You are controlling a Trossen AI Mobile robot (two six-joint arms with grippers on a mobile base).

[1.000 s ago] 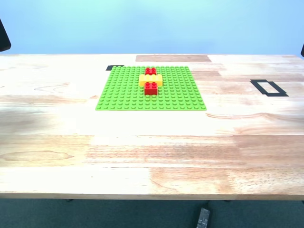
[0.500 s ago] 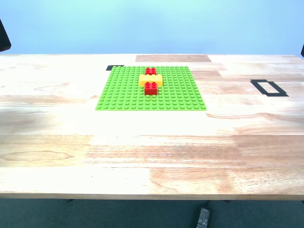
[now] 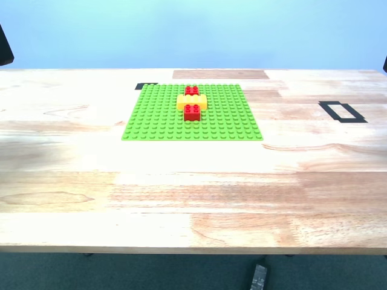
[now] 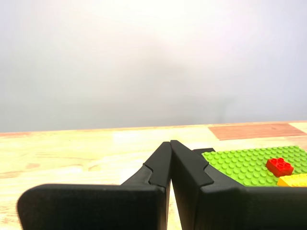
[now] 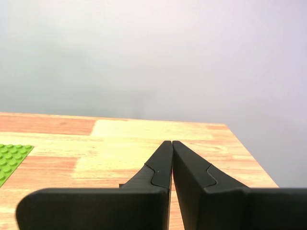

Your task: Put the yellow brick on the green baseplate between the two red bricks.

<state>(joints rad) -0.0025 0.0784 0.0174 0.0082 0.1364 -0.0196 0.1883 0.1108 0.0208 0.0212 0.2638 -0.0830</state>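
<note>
The green baseplate [image 3: 192, 112] lies flat on the wooden table, toward its far side in the exterior view. On it the yellow brick [image 3: 191, 101] sits crosswise between the two red bricks, one behind it [image 3: 191, 90] and one in front [image 3: 192, 112], all three touching in a line. My first gripper [image 4: 170, 143] is shut on nothing, well back from the plate; its view catches the baseplate [image 4: 249, 163], a red brick [image 4: 279, 166] and an end of the yellow brick [image 4: 293, 180]. My second gripper [image 5: 171, 143] is shut and empty, with a baseplate corner [image 5: 10, 157] in its view.
A black tape rectangle [image 3: 342, 112] marks the table at the exterior view's right. A small black tape mark [image 3: 146, 86] shows behind the plate's far corner. A darker wood patch [image 3: 220, 74] lies at the table's far edge. Dark arm parts [image 3: 5, 45] show at the exterior view's edges.
</note>
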